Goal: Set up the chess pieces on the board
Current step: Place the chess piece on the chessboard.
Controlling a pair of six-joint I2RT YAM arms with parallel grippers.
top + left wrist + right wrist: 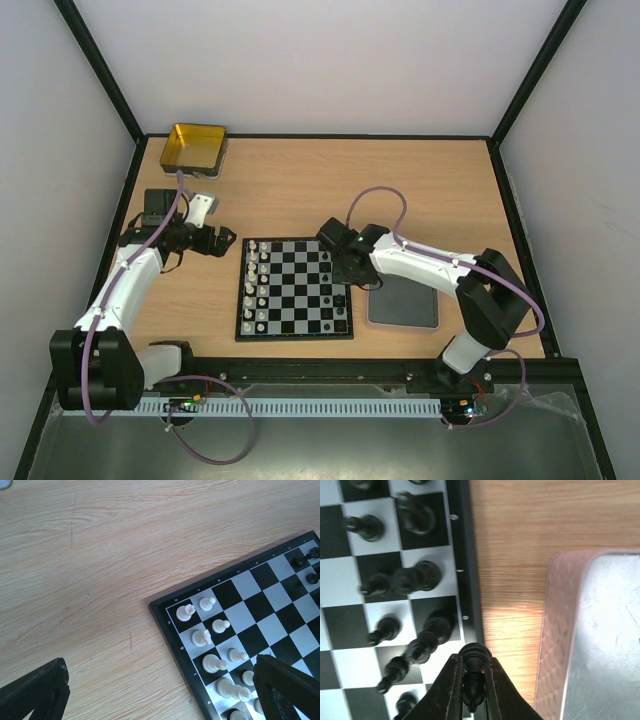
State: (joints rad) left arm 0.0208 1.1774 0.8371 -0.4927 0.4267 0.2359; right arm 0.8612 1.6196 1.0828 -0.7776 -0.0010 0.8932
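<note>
The chequered board [295,337] lies in the middle of the table. White chess pieces [257,285] stand along its left two columns and black pieces [336,305] along its right side. My right gripper [472,662] is shut on a black piece [475,680], which hangs over the board's rim [465,555] beside a row of standing black pieces [412,580]. In the top view that gripper [340,275] sits over the board's right edge. My left gripper [228,243] is open, just left of the board. Its fingers [285,690] frame the corner with the white pieces [201,637] and bare wood.
A grey tray [405,305] lies right of the board, under the right arm; its patterned rim [555,630] is close to the held piece. A gold tin [192,147] stands at the far left corner. Black rails edge the table.
</note>
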